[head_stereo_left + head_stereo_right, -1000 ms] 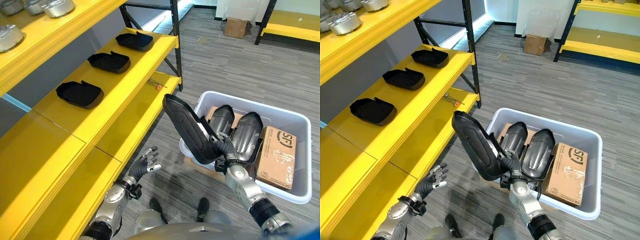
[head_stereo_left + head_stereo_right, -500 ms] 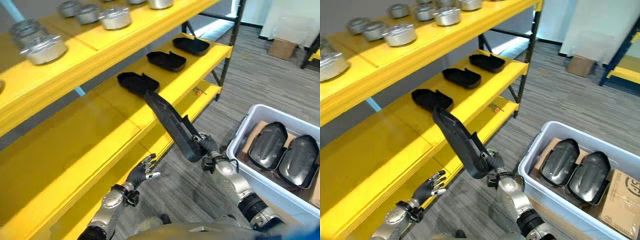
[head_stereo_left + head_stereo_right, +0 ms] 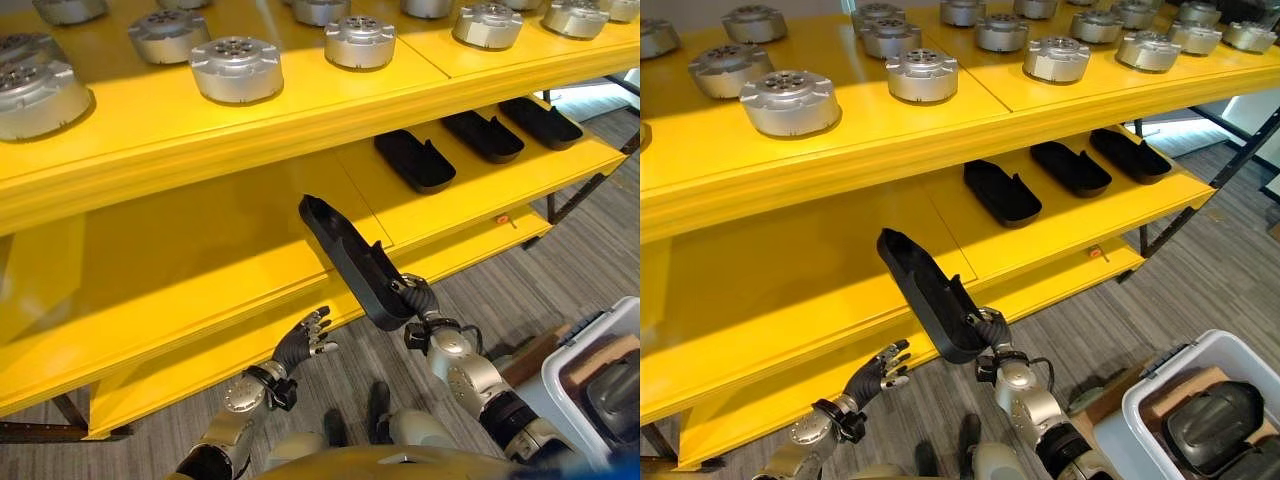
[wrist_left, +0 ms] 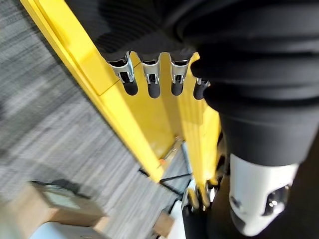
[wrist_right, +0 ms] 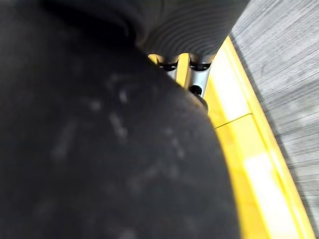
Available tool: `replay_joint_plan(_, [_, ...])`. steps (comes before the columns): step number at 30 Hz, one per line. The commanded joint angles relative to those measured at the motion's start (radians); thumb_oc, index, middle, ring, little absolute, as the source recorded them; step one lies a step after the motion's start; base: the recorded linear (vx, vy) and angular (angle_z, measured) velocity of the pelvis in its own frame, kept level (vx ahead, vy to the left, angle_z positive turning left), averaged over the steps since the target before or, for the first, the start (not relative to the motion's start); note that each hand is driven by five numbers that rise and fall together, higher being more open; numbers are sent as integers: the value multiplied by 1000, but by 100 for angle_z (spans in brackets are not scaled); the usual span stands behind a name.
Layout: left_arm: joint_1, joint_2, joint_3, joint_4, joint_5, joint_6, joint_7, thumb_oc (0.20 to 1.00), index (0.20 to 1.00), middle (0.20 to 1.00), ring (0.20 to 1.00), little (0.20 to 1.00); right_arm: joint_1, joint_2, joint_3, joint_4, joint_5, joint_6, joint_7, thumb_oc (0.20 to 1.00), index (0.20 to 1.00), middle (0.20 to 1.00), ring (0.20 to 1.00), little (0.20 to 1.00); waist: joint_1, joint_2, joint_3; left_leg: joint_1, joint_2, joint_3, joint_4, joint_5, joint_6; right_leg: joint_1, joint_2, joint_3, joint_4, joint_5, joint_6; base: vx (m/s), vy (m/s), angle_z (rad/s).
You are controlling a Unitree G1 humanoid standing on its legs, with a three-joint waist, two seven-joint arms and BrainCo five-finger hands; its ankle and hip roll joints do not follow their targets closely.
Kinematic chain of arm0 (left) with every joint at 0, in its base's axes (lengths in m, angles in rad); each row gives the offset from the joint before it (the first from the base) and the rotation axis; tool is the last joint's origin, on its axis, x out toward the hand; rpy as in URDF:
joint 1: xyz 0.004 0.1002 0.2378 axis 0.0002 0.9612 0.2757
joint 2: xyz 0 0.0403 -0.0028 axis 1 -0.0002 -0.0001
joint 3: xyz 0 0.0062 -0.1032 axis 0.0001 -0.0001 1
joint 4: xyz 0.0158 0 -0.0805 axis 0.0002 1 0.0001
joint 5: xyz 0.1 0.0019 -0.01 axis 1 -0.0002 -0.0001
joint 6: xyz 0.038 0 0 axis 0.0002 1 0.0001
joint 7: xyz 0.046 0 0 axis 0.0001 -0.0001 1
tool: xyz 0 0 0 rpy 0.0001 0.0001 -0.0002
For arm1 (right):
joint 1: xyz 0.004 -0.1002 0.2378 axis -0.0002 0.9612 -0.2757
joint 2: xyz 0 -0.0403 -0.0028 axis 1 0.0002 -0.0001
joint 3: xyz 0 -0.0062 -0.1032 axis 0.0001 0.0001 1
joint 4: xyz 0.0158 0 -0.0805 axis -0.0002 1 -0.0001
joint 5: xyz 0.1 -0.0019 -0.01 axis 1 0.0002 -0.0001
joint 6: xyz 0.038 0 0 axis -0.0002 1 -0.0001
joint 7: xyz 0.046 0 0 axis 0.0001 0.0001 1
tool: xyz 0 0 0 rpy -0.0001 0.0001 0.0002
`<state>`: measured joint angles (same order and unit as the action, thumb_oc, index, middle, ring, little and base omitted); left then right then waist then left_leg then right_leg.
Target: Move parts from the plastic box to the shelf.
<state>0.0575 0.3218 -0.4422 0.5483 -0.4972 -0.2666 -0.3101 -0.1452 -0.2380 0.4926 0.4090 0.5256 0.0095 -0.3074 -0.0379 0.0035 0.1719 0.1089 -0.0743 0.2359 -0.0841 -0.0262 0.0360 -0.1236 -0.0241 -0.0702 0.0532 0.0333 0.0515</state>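
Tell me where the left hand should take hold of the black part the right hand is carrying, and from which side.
Probably the upper, free end of the black part, from the left hand's own side. The part tilts up toward the shelf, and the right hand already wraps its lower end.

The left hand [image 4: 164, 59] hangs with fingers [image 4: 153, 82] straight over the yellow shelf's [image 4: 94, 74] front edge; a cardboard box [image 4: 52, 209] sits on the grey floor [image 4: 45, 129].

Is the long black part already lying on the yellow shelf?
No, the right hand holds the black part tilted up in front of the yellow shelf, its fingers curled round the lower end.
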Motion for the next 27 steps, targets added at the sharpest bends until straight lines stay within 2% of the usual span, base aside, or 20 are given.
replay_joint_plan(1, [-73, -2, -20, -53, 27, -33, -34, 1000, 1000, 1000, 1000, 1000, -102, 47, -30, -74, 5, -93, 57, 200, 200, 200, 200, 200, 17, -16, -1, 9, 77, -20, -3, 41, -20, 138, -26, -58, -102, 87, 45, 165, -89, 13])
replay_joint_plan(5, [-83, -6, -35, -45, 23, -34, -37, 1000, 1000, 1000, 1000, 1000, -114, 49, 0, -51, 0, -85, 55, 200, 200, 200, 200, 200, 7, 2, -18, 27, 67, 43, 0, 34, -20, 181, -17, -82, -100, 40, 25, 187, -73, 2])
replay_joint_plan(7, [-85, -6, -36, -43, 27, -33, -33, 1000, 1000, 1000, 1000, 1000, -118, 46, 1, -49, 5, -82, 45, 200, 200, 200, 200, 200, 4, 4, -16, 26, 66, 54, 13, 28, -18, 184, -15, -88, -90, 27, 19, 154, -45, -5])
replay_joint_plan(9, [-83, -12, -35, -32, 31, -40, -16, 1000, 1000, 1000, 1000, 1000, -121, 48, -7, -42, 16, -72, 21, 200, 200, 200, 200, 200, 2, 7, -12, 19, 63, 69, 56, 7, -14, 195, -12, -104, -68, 2, 6, 200, -57, 6])
replay_joint_plan(13, [-75, -19, -26, -23, 35, -42, 8, 1000, 1000, 1000, 1000, 1000, -114, 48, -22, -30, 28, -61, 21, 200, 200, 200, 200, 200, 0, 7, -14, 22, 65, 91, 87, -8, -16, 216, -11, -124, -71, -9, -6, 160, -18, 4])
replay_joint_plan(14, [-76, -24, -25, -15, 38, -44, 10, 1000, 1000, 1000, 1000, 1000, -112, 49, -31, -29, 21, -59, 12, 200, 200, 200, 200, 200, -7, 8, -16, 31, 74, 121, 107, -33, -26, 228, -17, -143, -73, -27, -2, 69, 129, 20])
replay_joint_plan(15, [-111, -37, -32, 2, 33, -42, -25, 1000, 1000, 1000, 1000, 1000, -120, 41, -71, -19, 14, -56, -28, 200, 200, 200, 200, 200, -54, -4, -10, -5, 216, 343, 239, 21, -85, 229, -52, -265, -66, -41, -17, 46, 236, 147])
replay_joint_plan(16, [-118, -48, -31, 9, 22, -40, -32, 1000, 1000, 1000, 1000, 1000, -128, 36, -82, 4, 28, -59, -39, 200, 200, 200, 200, 200, -61, -3, -15, 6, 254, 384, 211, 53, -92, 231, -59, -304, -59, -48, -26, -33, 212, 238])
replay_joint_plan(18, [-115, -57, -30, 10, 14, -36, -30, 1000, 1000, 1000, 1000, 1000, -130, 32, -88, 19, 42, -55, -36, 200, 200, 200, 200, 200, -57, -2, -19, 13, 260, 376, 172, 83, -101, 240, -60, -313, -61, -49, -26, 66, 217, 157])
replay_joint_plan(20, [-106, -67, -28, 11, 16, -26, -12, 1000, 1000, 1000, 1000, 1000, -132, 27, -92, 30, 38, -53, -24, 200, 200, 200, 200, 200, -44, -1, -22, 18, 249, 326, 117, 99, -107, 246, -62, -301, -57, -49, -20, 104, 245, -8])
replay_joint_plan(23, [-88, -71, -24, 10, 9, -19, -5, 1000, 1000, 1000, 1000, 1000, -129, 20, -90, 28, 39, -46, -18, 200, 200, 200, 200, 200, -25, 0, -17, 2, 266, 261, 105, 146, -129, 255, -64, -277, -49, -55, -18, 92, 181, -12])
replay_joint_plan(24, [-86, -71, -23, 11, 8, -18, -10, 1000, 1000, 1000, 1000, 1000, -127, 18, -92, 25, 34, -46, -20, 200, 200, 200, 200, 200, -24, -1, -16, 2, 268, 258, 104, 142, -128, 257, -71, -278, -46, -58, -15, 84, 568, -19])
replay_joint_plan(25, [-70, -65, -25, 11, 30, -32, 1, 1000, 1000, 1000, 1000, 1000, -118, 13, -92, 20, 33, -45, -14, 200, 200, 200, 200, 200, -20, -2, -23, 34, 261, 263, 34, 116, -122, 260, -106, -299, -35, -52, 8, 19, 589, 9])
replay_joint_plan(27, [-69, -56, -29, 15, 11, -46, 15, 1000, 1000, 1000, 1000, 1000, -112, 15, -92, 22, 35, -55, -14, 200, 200, 200, 200, 200, -12, -1, -25, 47, 248, 246, 9, 113, -117, 263, -116, -302, -35, -47, 20, -1, 446, 23])
